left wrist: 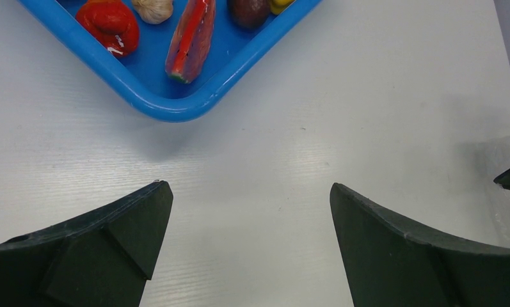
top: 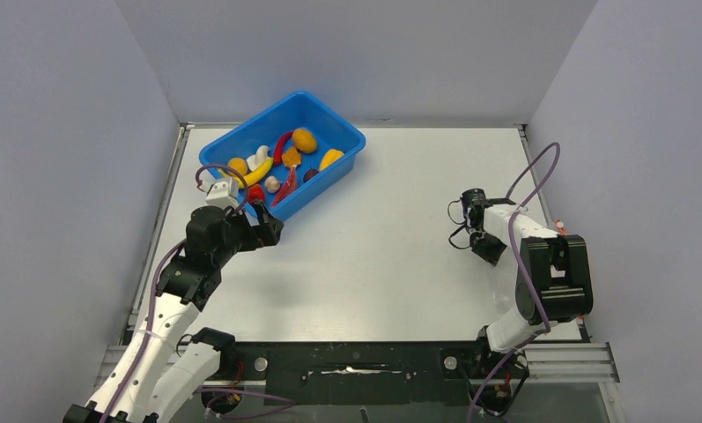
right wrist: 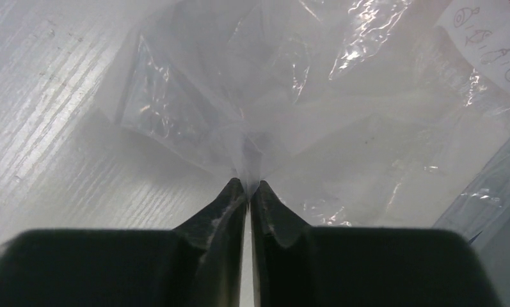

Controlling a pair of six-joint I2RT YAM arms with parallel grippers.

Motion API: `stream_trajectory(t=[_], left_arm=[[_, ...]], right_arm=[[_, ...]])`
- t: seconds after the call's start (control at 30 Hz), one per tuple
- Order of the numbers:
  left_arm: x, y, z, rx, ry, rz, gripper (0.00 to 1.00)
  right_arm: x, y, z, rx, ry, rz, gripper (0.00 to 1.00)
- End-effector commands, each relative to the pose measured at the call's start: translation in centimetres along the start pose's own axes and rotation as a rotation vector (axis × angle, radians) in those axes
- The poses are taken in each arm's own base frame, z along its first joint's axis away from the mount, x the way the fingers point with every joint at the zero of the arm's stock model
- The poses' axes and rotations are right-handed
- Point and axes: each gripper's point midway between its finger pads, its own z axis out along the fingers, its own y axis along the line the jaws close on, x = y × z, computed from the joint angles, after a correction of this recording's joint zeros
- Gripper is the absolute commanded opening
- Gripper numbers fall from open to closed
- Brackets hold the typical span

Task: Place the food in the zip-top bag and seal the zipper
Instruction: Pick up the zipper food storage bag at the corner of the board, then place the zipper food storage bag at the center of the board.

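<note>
Loading not begun. I have the right claw [right wrist: 247, 188] clamped on a fold of the clear bag [right wrist: 342, 147], well apart from the blue tub [left wrist: 169, 109] holding the food [left wrist: 191, 38]. The left claw [left wrist: 249, 217] hangs apart and empty just short of the tub's corner. Next, I judge: shift the bag further onto the table with the right claw.

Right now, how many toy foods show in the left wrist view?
5, in the blue tub, left to right: red lump, white garlic, pink-red slice, dark piece, yellow piece. Others lie outside this view.
</note>
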Motion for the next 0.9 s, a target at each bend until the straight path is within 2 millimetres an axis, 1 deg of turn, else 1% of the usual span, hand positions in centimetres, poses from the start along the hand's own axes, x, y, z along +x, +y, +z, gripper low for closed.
stream_trajectory(t=[0.0, 0.13, 0.27, 0.43, 0.5, 0.57, 0.63, 0.7, 0.77, 0.87], left_arm=[[-1.8, -1.2, -0.1, 0.054, -0.071, 0.023, 0.96], [-1.8, -1.3, -0.1, 0.059, -0.072, 0.023, 0.96], [-1.8, -1.7, -0.3, 0.084, -0.078, 0.028, 0.95], [-1.5, -2.7, -0.6, 0.154, -0.081, 0.046, 0.93], [-1.4, -2.9, -0.7, 0.166, -0.081, 0.05, 0.92], [-1.6, -3.3, -0.9, 0.18, -0.09, 0.058, 0.9], [-0.7, -3.3, -0.8, 0.201, -0.082, 0.071, 0.89], [-0.5, -3.8, -1.0, 0.242, -0.099, 0.079, 0.88], [-0.6, -4.3, -1.5, 0.28, -0.123, 0.076, 0.88], [-0.6, -4.9, -1.7, 0.307, -0.122, 0.052, 0.86]], right_arm=[[-1.4, 0.3, -0.6, -0.038, -0.057, 0.02, 0.0], [-1.7, 0.8, -1.8, -0.089, -0.074, 0.021, 0.0], [-2.2, 1.7, -3.9, -0.139, -0.118, -0.021, 0.0], [-1.8, 4.4, -7.3, -0.273, -0.163, -0.146, 0.0], [-1.3, 5.9, -9.0, -0.372, -0.168, -0.205, 0.0], [-0.5, 7.4, -11.2, -0.502, -0.179, -0.278, 0.0], [0.4, 8.8, -13.5, -0.622, -0.206, -0.359, 0.0], [1.2, 9.9, -15.9, -0.731, -0.251, -0.44, 0.0], [2.0, 10.6, -18.0, -0.799, -0.296, -0.493, 0.0], [2.9, 11.2, -20.2, -0.862, -0.337, -0.559, 0.0]])
